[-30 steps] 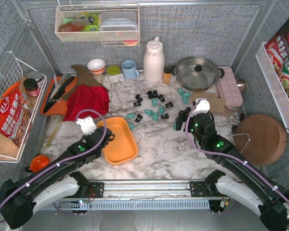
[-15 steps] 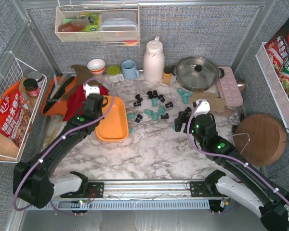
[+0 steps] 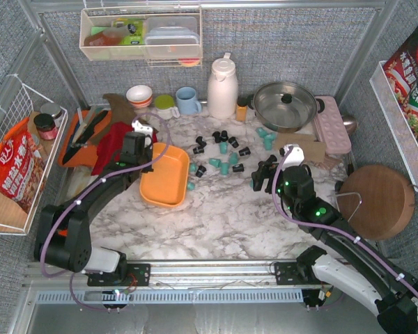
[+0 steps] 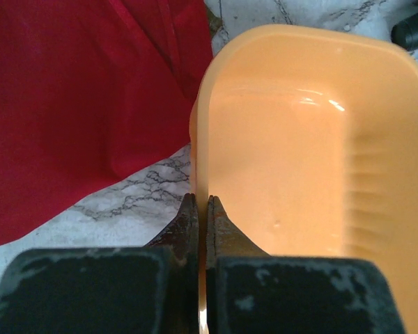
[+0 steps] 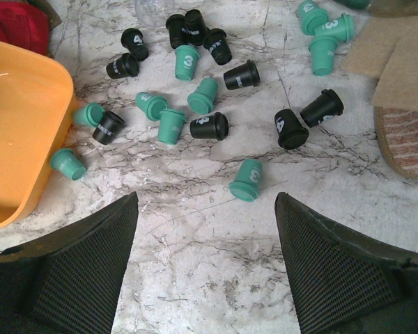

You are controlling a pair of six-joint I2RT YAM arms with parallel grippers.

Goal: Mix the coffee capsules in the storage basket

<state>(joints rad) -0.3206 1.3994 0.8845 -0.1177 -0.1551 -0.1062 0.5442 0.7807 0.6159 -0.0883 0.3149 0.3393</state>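
Note:
The orange storage basket (image 3: 168, 182) is empty and sits beside the red cloth, with its left rim pinched by my left gripper (image 3: 136, 149). In the left wrist view the left gripper (image 4: 200, 206) is shut on the thin rim, and the basket's bare inside (image 4: 306, 160) fills the right half. Several black and teal coffee capsules (image 3: 223, 152) lie scattered on the marble, to the right of the basket. My right gripper (image 3: 263, 174) hovers open at the near right of them. In the right wrist view a teal capsule (image 5: 246, 179) lies just beyond the right gripper (image 5: 205, 202), and the basket (image 5: 14, 125) is at the left.
The red cloth (image 3: 125, 142) and a darker orange utensil tray (image 3: 80, 139) lie left of the basket. A mug (image 3: 188, 101), a white thermos (image 3: 221, 87) and a lidded pan (image 3: 285, 106) line the back. A pink tray (image 3: 332, 125) and a round wooden board (image 3: 377, 200) stand at the right.
My left arm has carried the basket from the near middle of the table back and left, up against the red cloth, nearer the capsules. The right arm has barely moved.

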